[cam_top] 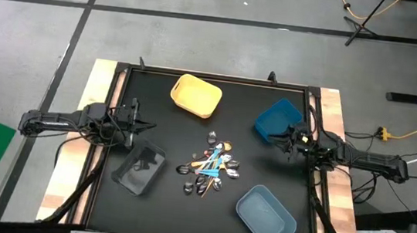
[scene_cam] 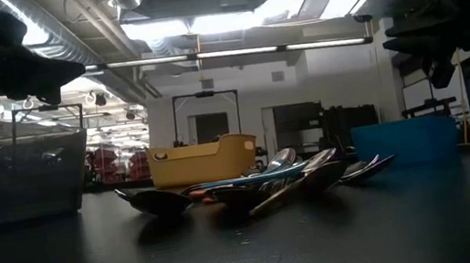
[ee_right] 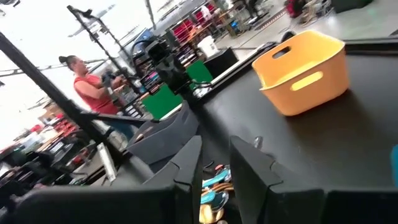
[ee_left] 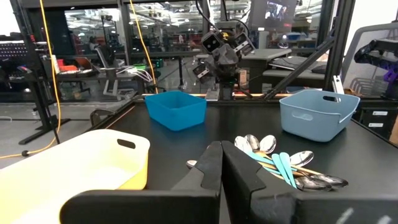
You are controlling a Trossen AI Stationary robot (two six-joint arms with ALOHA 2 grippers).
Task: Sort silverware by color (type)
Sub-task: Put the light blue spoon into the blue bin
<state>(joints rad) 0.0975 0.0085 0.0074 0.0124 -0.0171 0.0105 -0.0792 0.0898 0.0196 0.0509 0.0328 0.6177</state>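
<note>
Silver, gold silverware (cam_top: 212, 167) heaped, unlabelled — left pincer (cam_top: 142, 123) closed, right pincer (cam_top: 282, 139) slightly parted.

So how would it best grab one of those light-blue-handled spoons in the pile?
Probably by the handle of a light-blue-handled thin spoon, coming straight down from above: it lies flat on top of the silver metal spoons, its slim handle exposed.

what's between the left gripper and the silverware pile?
In the high view, bare black mat; the clear bin sits just below the line from left gripper to silverware pile.
</note>
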